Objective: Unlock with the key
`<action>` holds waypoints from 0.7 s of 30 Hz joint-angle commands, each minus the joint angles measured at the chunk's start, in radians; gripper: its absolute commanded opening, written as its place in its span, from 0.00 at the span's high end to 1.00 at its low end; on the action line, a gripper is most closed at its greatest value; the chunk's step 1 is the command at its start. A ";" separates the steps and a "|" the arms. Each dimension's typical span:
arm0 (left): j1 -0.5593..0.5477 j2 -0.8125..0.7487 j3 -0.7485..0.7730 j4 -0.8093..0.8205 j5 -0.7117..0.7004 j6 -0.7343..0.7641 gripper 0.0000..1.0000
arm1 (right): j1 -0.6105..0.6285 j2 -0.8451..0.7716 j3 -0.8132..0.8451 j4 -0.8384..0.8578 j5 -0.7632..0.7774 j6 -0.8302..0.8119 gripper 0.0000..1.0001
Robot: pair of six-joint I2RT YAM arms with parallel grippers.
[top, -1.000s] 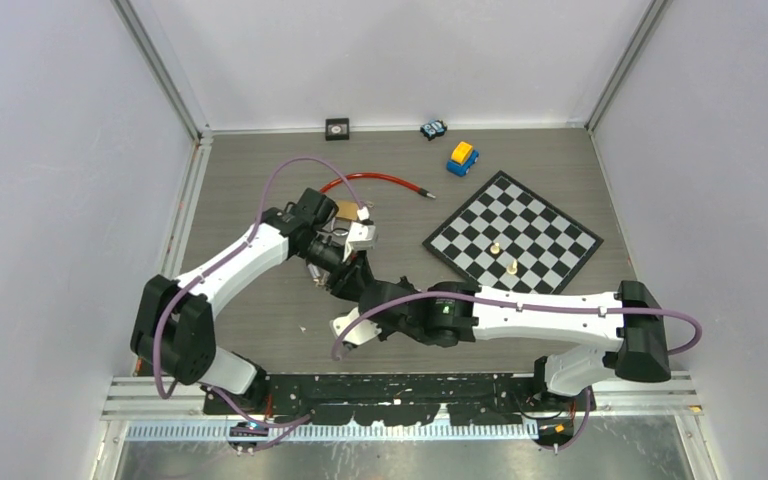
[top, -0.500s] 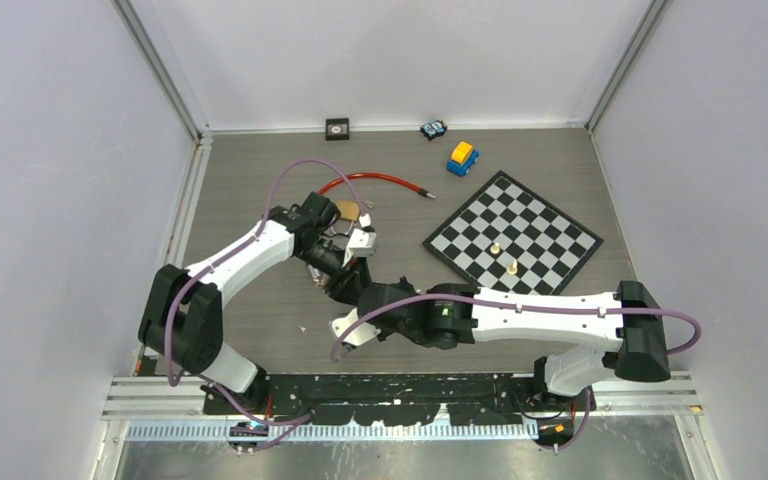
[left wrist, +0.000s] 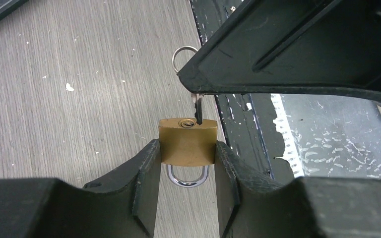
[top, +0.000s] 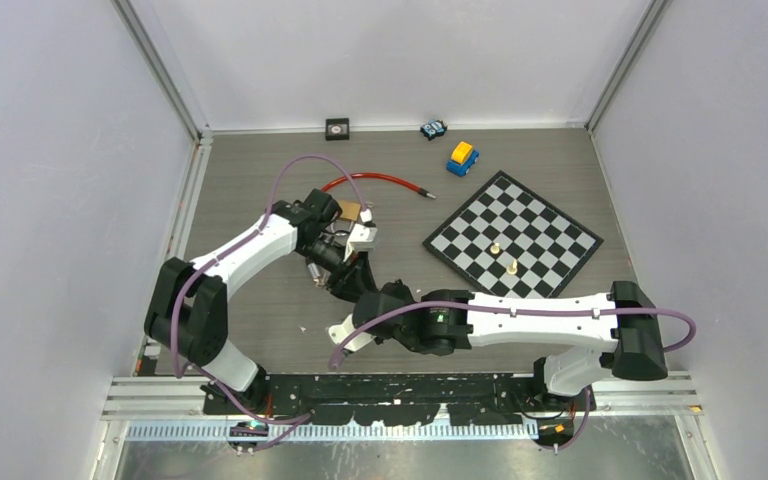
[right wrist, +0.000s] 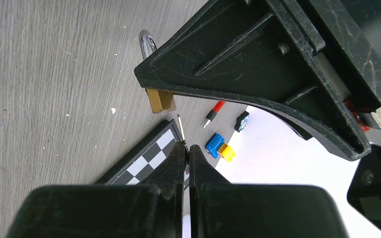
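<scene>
Left gripper (left wrist: 187, 154) clamps brass padlock (left wrist: 186, 143); right gripper (right wrist: 187, 148) pinches key (right wrist: 180, 127), tip on padlock top beside keyhole (left wrist: 186, 123).

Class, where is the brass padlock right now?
The brass padlock sits centre frame in the left wrist view, clamped in the left end effector, shackle toward the camera, with the key at its keyhole end.

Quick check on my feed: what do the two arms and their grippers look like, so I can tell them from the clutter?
Both the left arm and right arm have white link shells between bulky black joints, and each is trailed by a looping purple cable. The left gripper and right gripper have matte black, wedge-shaped fingers, scuffed with pale scratches. No markings are legible.
</scene>
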 commanded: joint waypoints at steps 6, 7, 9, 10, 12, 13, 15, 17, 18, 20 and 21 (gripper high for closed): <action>0.016 -0.012 0.027 -0.021 0.076 0.016 1.00 | 0.009 0.012 0.021 0.014 0.043 -0.013 0.99; 0.018 -0.011 0.026 -0.021 0.081 0.014 1.00 | 0.009 0.013 0.019 0.012 0.046 -0.015 0.99; 0.022 -0.009 0.026 -0.018 0.081 0.008 1.00 | 0.010 0.012 0.022 0.007 0.045 -0.012 0.99; 0.025 -0.009 0.025 -0.016 0.082 0.006 1.00 | 0.010 0.014 0.023 0.003 0.045 -0.011 0.99; 0.027 -0.008 0.024 -0.015 0.084 0.003 1.00 | 0.011 0.016 0.022 -0.003 0.047 -0.010 0.99; 0.028 -0.010 0.024 -0.013 0.085 0.003 1.00 | 0.010 0.019 0.020 -0.003 0.050 -0.010 0.99; 0.030 -0.012 0.020 -0.007 0.085 -0.004 1.00 | 0.010 0.021 0.020 -0.003 0.054 -0.010 0.99; 0.030 -0.012 0.020 -0.002 0.085 -0.007 1.00 | 0.010 0.022 0.018 -0.003 0.054 -0.010 0.99; 0.030 -0.012 0.020 -0.003 0.086 -0.008 1.00 | 0.010 0.023 0.018 -0.003 0.055 -0.010 0.99; 0.030 -0.015 0.018 -0.002 0.087 -0.007 1.00 | 0.010 0.028 0.018 -0.003 0.062 -0.012 0.99; 0.031 -0.015 0.017 -0.001 0.088 -0.007 1.00 | 0.010 0.029 0.017 -0.003 0.063 -0.012 0.99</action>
